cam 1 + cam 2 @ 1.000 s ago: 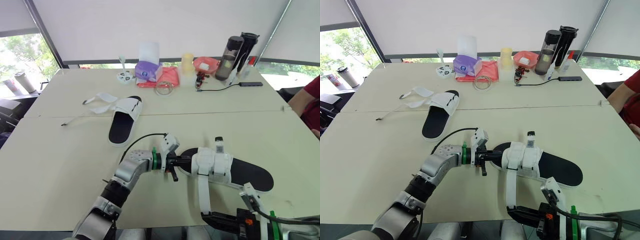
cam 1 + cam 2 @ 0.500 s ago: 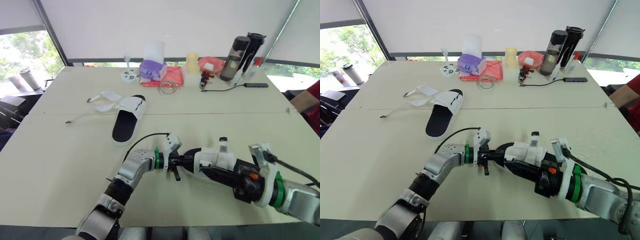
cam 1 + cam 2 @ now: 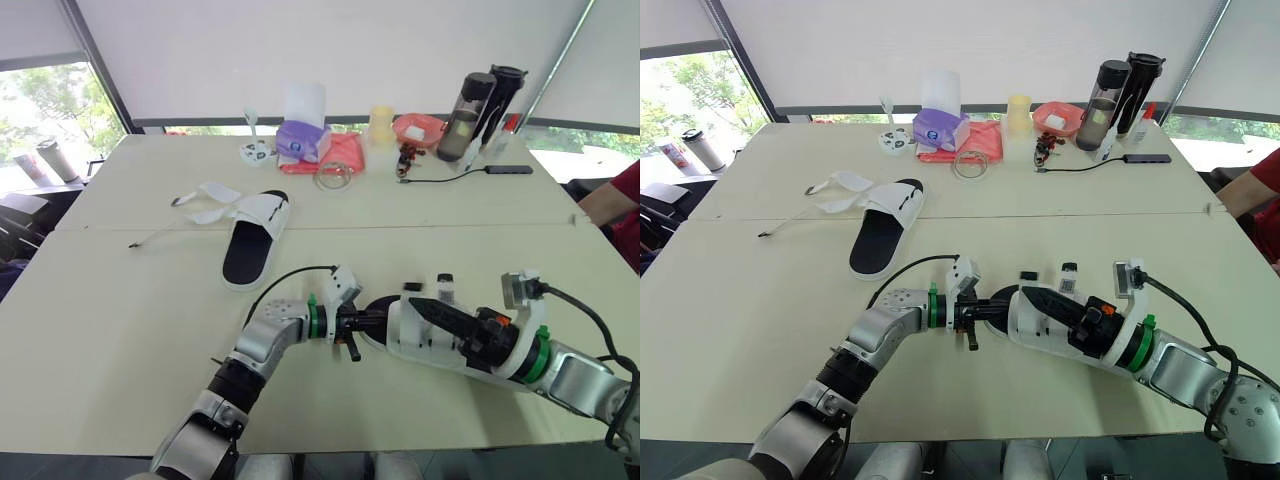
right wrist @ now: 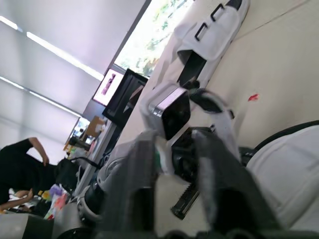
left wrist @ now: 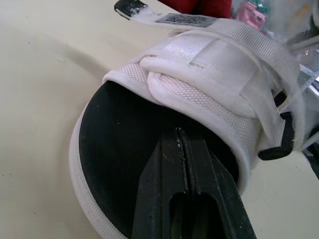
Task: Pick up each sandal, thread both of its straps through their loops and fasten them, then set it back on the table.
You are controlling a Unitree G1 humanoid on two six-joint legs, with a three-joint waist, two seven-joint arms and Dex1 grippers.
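The white strap sandal with black footbed (image 3: 405, 342) is located at the front middle of the cream table (image 3: 110, 330). Its toe is pressed by the left gripper (image 3: 347, 326), fingers closed together, nothing clamped. The right gripper (image 3: 420, 305) is slightly open over the straps, empty. The sandal is judged light, with a springy sole and limp woven straps; a pinch at a free strap tip is advised.

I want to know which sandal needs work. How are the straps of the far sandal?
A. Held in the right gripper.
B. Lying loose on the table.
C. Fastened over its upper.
B: the straps of the far sandal lie spread out flat on the table beside it, unfastened.
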